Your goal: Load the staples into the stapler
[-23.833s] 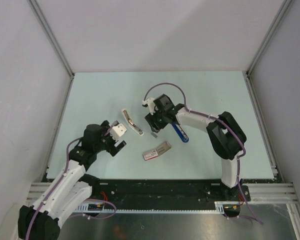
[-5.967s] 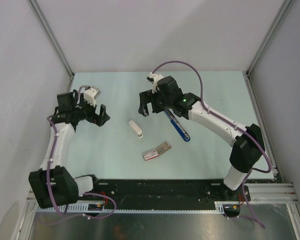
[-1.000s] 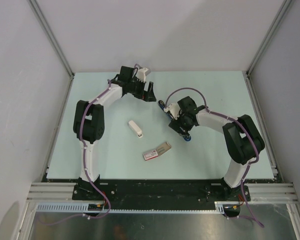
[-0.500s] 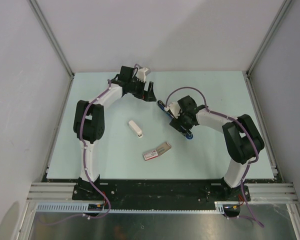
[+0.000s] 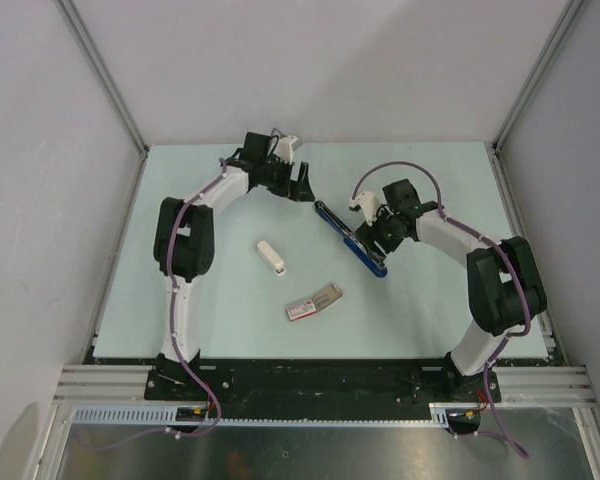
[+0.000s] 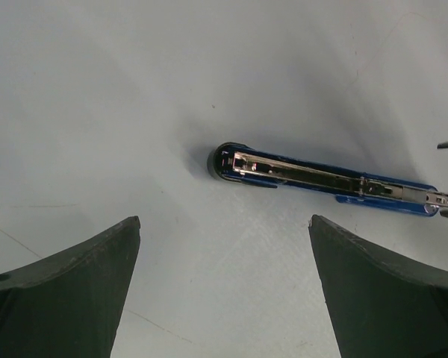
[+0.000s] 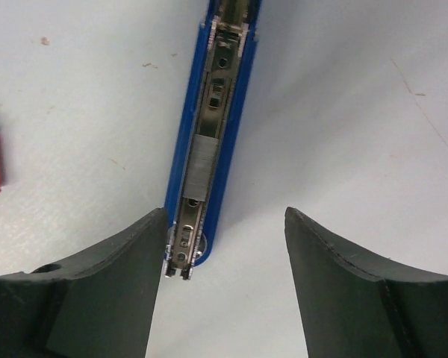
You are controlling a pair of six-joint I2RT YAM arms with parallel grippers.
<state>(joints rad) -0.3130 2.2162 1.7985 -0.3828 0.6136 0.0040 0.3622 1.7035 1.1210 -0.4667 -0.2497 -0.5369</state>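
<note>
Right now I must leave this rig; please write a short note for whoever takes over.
The left pincer is open and empty, near the far end of the stapler.
The right pincer is open; the stapler's near end lies between its fingers, ungripped.
Done: the stapler lies opened flat on the table, and a strip of staples appears to sit in its rail.
The box lies nearer the arms, tray slid out.
To do: close the stapler.

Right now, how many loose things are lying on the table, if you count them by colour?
Blue: 1, the stapler
Pink-and-white: 1, the staple box
White: 1, a small oblong piece
Total: 3
</note>
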